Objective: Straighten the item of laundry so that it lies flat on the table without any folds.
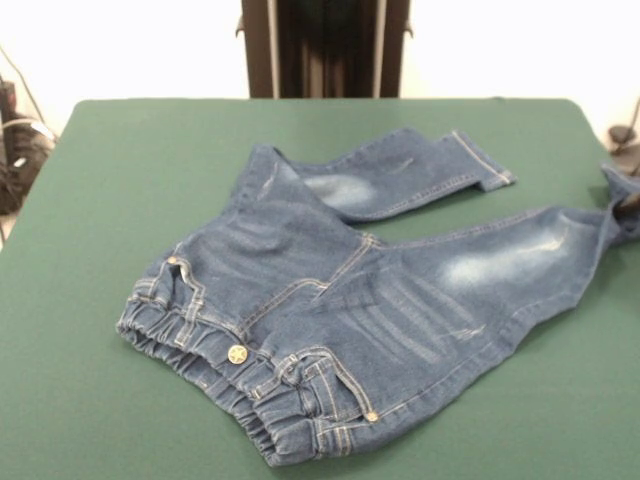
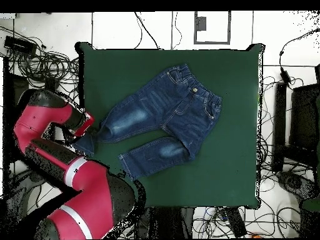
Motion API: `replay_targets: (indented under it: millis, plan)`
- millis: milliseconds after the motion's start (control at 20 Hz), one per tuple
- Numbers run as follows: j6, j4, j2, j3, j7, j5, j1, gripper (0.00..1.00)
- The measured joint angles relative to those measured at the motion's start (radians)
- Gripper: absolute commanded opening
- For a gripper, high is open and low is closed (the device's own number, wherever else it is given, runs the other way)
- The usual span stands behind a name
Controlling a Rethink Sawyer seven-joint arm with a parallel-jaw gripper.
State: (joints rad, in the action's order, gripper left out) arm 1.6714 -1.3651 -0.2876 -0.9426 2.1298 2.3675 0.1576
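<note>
The small pair of blue denim jeans [image 1: 340, 300] [image 2: 164, 119] lay on the dark green felt-like surface [image 1: 110, 200] [image 2: 231, 169], front side up, with the gathered elastic waistband and its brass star button [image 1: 237, 353] facing the camera in the front view. The two legs spread apart in a V. One leg ran across the surface and ended in a flat tan-stitched cuff [image 1: 482, 160]. The other leg, with a faded whitish thigh patch [image 1: 490, 265], reached the edge of the surface, where its end was lifted and bunched. In the overhead view the red and black arm [image 2: 59, 169] bent over that edge, and its jaws [image 2: 83, 132] sat at the bunched leg end, gripping the cloth. Creases crossed the seat and thighs.
</note>
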Motion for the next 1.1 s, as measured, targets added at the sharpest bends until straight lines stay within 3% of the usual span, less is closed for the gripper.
replay_targets:
  millis: [400,1100]
  plan:
    - [0.109,0.078,0.028,-0.020,0.000,0.025,0.014,0.00]
    - [0.118,0.120,0.047,-0.022,0.000,0.029,0.022,0.00]
